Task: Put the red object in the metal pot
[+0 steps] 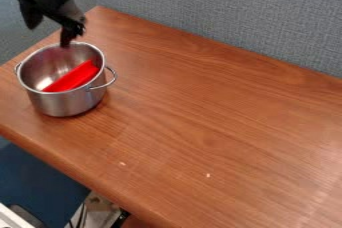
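Observation:
The red object (72,78) lies tilted inside the metal pot (63,99), one end low on the bottom and the other leaning toward the right wall. The shiny pot stands on the wooden table (214,112) near its left corner, its small handle pointing right. My black gripper (55,30) hangs above the pot's far rim, open, with nothing between its fingers. It is clear of the pot and the red object.
A grey-blue wall runs behind the table. The table's left and front edges drop off close to the pot. Dark floor and some pale clutter show below the front edge.

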`<state>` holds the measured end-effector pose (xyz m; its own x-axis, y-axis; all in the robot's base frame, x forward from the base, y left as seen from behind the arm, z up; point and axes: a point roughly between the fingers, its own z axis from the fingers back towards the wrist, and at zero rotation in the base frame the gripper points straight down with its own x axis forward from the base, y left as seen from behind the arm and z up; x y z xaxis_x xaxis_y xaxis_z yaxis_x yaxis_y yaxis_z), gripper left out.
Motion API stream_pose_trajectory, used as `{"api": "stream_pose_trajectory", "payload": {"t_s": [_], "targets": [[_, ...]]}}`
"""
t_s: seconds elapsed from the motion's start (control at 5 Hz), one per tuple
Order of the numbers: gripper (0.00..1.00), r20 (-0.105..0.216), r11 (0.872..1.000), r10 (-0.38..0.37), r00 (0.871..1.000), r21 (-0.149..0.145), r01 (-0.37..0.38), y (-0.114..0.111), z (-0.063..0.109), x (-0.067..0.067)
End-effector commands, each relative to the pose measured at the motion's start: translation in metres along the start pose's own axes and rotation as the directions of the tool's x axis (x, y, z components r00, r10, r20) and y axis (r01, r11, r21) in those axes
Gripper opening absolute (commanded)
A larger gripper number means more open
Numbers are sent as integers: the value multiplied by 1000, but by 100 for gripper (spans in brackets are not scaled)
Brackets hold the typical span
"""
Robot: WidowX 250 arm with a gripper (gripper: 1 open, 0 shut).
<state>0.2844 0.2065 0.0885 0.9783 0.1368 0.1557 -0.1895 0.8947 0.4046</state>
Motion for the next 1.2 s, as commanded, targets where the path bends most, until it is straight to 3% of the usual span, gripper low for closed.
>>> {"api": "stream_pose_trajectory", "payload": {"t_s": [0.0,0.6,1.0], "targets": [[100,-4,1000,20,1000,8,-20,-9,6,-7],[100,106,989,-92,990,-105,103,-29,-7,-16],[100,108,1000,24,994,-19,-22,-31,54,-16]]}}
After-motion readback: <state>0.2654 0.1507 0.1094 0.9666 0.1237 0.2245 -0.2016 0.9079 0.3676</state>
